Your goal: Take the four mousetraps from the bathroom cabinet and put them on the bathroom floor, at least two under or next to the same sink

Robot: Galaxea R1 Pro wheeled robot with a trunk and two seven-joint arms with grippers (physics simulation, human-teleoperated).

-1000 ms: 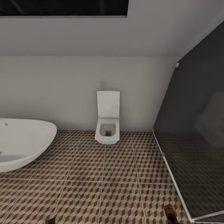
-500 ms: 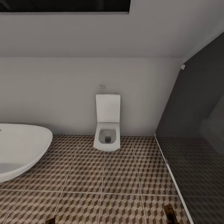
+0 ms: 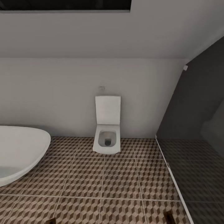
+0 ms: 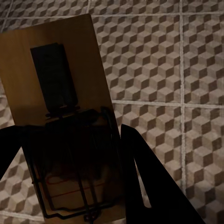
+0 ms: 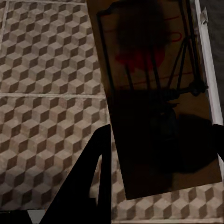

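Note:
A brown wooden mousetrap [image 4: 60, 107] with dark wire parts sits between the dark fingers [image 4: 149, 177] of my left gripper [image 4: 70, 182], which is shut on it above the cube-patterned bathroom floor [image 4: 186, 56]. My right gripper [image 5: 158, 172] is shut on a second mousetrap [image 5: 149, 84] with red print, held over the floor [image 5: 46, 70] beside a white strip. In the head view the tips of both traps [image 3: 50, 221] [image 3: 169, 215] peek in at the bottom edge above the floor [image 3: 102, 177]. The cabinet and the sink are out of view.
A white wall-hung toilet [image 3: 107, 137] with its lid up stands straight ahead against the white wall. A white oval bathtub [image 3: 18, 152] bulges in from the left. A dark glass shower screen [image 3: 193, 155] with a white base rail closes off the right.
The head camera has shifted: the toilet sits lower in the picture, the bathtub has slid left, and the trap tips sit lower at the bottom edge. Both grippers keep their traps.

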